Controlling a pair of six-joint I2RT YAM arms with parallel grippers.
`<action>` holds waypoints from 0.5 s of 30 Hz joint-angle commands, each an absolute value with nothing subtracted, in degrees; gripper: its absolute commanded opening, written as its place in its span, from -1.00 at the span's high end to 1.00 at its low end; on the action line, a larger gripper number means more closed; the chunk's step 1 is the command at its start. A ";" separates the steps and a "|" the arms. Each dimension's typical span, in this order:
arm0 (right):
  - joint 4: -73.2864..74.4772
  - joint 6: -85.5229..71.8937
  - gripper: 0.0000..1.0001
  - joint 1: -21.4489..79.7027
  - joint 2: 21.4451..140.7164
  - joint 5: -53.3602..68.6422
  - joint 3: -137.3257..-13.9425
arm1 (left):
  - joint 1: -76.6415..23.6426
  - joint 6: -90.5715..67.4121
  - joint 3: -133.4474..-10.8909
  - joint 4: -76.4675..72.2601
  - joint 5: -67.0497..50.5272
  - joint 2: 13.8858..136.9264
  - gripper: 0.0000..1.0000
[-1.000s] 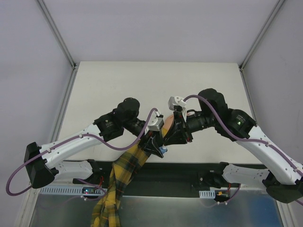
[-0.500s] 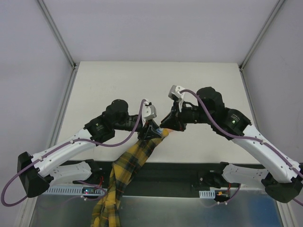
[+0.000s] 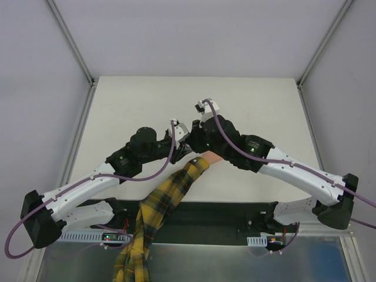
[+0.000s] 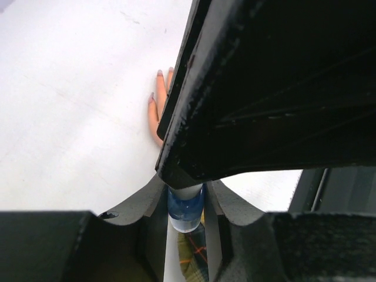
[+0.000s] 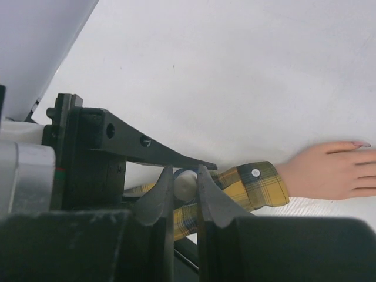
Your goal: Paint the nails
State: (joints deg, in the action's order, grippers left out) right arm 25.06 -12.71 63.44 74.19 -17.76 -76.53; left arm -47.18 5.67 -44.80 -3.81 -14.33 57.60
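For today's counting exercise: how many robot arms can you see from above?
2. The left arm reaches in from lower left, the right arm from lower right, meeting over the hand. None seems hidden.

Two white-and-black robot arms, the left arm and the right arm, reach in from the near edge of a pale table, their dark wrists close together near its centre and purple cables looping along each. Beneath them a yellow plaid sleeve runs diagonally up from the near edge to a peach-coloured hand. Its nails are hidden under the right arm's wrist.
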 commanded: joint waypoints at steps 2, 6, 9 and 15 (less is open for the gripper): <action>25.40 -16.00 0.99 63.81 73.30 -17.93 -76.03 | -45.97 6.42 -44.39 -17.40 -9.49 56.07 1.00; 24.79 -15.38 0.99 63.28 74.00 -16.96 -75.67 | -45.88 5.54 -44.65 -17.67 -11.07 57.48 1.00; 24.61 -14.42 0.82 63.19 73.39 -16.61 -75.85 | -45.88 5.80 -44.65 -17.40 -11.69 57.39 1.00; 28.65 -11.78 0.10 63.28 71.02 -15.82 -78.31 | -45.88 5.45 -45.70 -15.74 -17.47 57.39 1.00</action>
State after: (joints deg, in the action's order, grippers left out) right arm 24.60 -12.95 62.81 73.78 -18.68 -76.27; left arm -46.70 5.61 -43.72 -9.56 -13.45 58.04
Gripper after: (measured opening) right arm 0.412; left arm 0.235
